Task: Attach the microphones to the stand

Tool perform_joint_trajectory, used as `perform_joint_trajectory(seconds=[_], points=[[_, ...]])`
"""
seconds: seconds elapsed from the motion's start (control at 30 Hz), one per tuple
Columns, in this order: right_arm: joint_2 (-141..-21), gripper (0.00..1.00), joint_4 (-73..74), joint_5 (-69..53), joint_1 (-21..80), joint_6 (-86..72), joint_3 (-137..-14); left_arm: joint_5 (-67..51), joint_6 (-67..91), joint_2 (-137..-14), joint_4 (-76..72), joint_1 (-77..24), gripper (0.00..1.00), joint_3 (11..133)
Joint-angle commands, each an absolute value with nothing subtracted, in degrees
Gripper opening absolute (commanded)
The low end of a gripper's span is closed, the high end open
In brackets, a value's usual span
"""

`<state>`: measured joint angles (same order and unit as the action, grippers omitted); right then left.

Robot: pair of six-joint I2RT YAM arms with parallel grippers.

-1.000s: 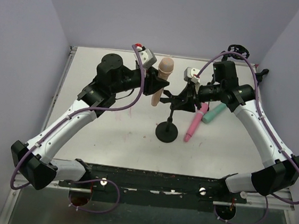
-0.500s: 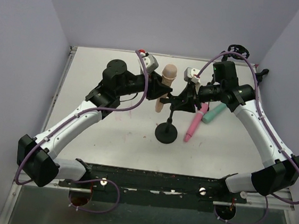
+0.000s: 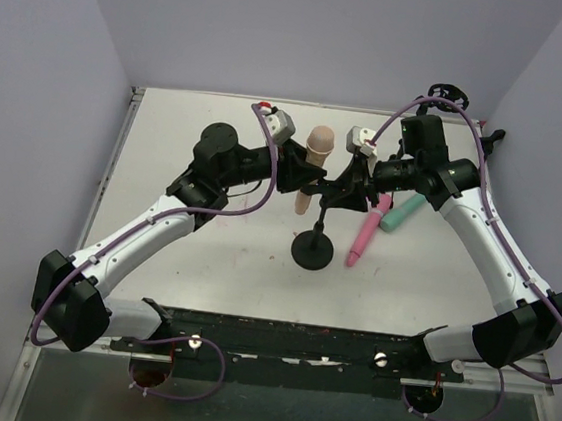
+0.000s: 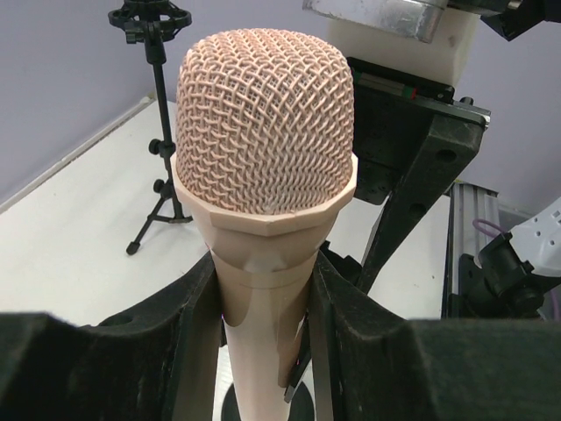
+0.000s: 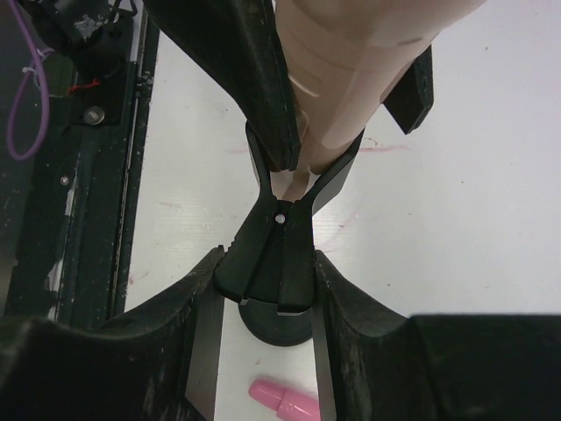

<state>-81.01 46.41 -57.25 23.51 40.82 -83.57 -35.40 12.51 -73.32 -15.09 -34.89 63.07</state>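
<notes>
My left gripper (image 3: pixel 300 175) is shut on the peach-beige microphone (image 3: pixel 313 164), holding it upright by its shaft (image 4: pixel 263 333); the mesh head (image 4: pixel 266 123) fills the left wrist view. My right gripper (image 3: pixel 349 188) is shut on the black clip (image 5: pixel 279 263) of the stand (image 3: pixel 313 246), squeezing its handles. In the right wrist view the microphone's shaft (image 5: pixel 351 88) sits between the clip's spread prongs. The pink microphone (image 3: pixel 364 234) and the teal-green microphone (image 3: pixel 401 212) lie on the table right of the stand.
A second small black tripod stand (image 4: pixel 156 132) stands at the far back (image 3: pixel 447 92) by the wall. The stand's round base (image 5: pixel 273 329) rests on the white table (image 3: pixel 236 256). Walls close in on the left, back and right.
My left gripper has carried the peach-beige microphone to the right, from left of the stand into the clip's prongs. The right gripper has stayed on the clip.
</notes>
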Motion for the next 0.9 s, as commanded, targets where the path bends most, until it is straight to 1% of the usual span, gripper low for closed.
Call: perform_joint_trajectory(seconds=[0.0, 0.2, 0.27, 0.3, 0.33, 0.37, 0.4, 0.43, 0.47, 0.53, 0.6, 0.77, 0.87], points=[[-81.74, 0.19, 47.81, -62.14, 24.08, 39.99, -82.09, -35.6, 14.23, -73.3, -20.12, -36.03, 0.0, 59.24], [-81.65, 0.19, 47.2, -62.23, 24.08, 39.11, -81.48, -34.89, 15.29, -73.56, -22.76, -36.3, 0.0, 58.1], [-81.48, 0.21, 46.76, -62.14, 24.08, 38.33, -81.3, -34.46, 15.38, -73.48, -22.94, -36.39, 0.0, 57.83], [-81.39, 0.24, 46.41, -61.96, 24.0, 37.97, -81.04, -34.19, 15.55, -73.39, -22.85, -36.39, 0.0, 57.83], [-81.3, 0.32, 46.41, -62.05, 23.99, 37.97, -80.95, -33.75, 15.56, -73.21, -22.59, -36.39, 0.02, 57.83], [-81.21, 0.43, 46.15, -62.05, 23.99, 37.53, -80.86, -33.4, 15.64, -72.95, -22.33, -36.3, 0.04, 57.92], [-81.12, 0.53, 45.79, -62.14, 23.99, 37.01, -80.69, -33.14, 15.82, -72.86, -22.06, -36.3, 0.1, 58.01], [-80.95, 0.61, 45.88, -62.23, 23.99, 37.09, -80.68, -32.7, 16.08, -72.69, -21.8, -36.3, 0.18, 58.09], [-80.77, 0.69, 45.88, -62.23, 23.99, 37.09, -80.6, -32.78, 16.26, -72.51, -21.54, -36.3, 0.29, 58.1], [-80.42, 0.78, 45.88, -62.14, 23.91, 37.0, -80.6, -32.78, 16.7, -72.25, -20.57, -36.3, 0.48, 58.45], [-80.07, 0.84, 45.7, -61.88, 23.82, 36.83, -80.42, -32.87, 16.96, -71.98, -19.6, -36.39, 0.61, 58.8], [-78.67, 0.95, 45.35, -63.98, 21.36, 35.86, -79.81, -30.15, 18.72, -69.97, -17.58, -36.39, 0.84, 59.33], [-77.0, 1.0, 44.74, -65.74, 18.91, 35.51, -78.23, -29.1, 18.02, -67.33, -16.53, -36.3, 0.94, 59.24]])
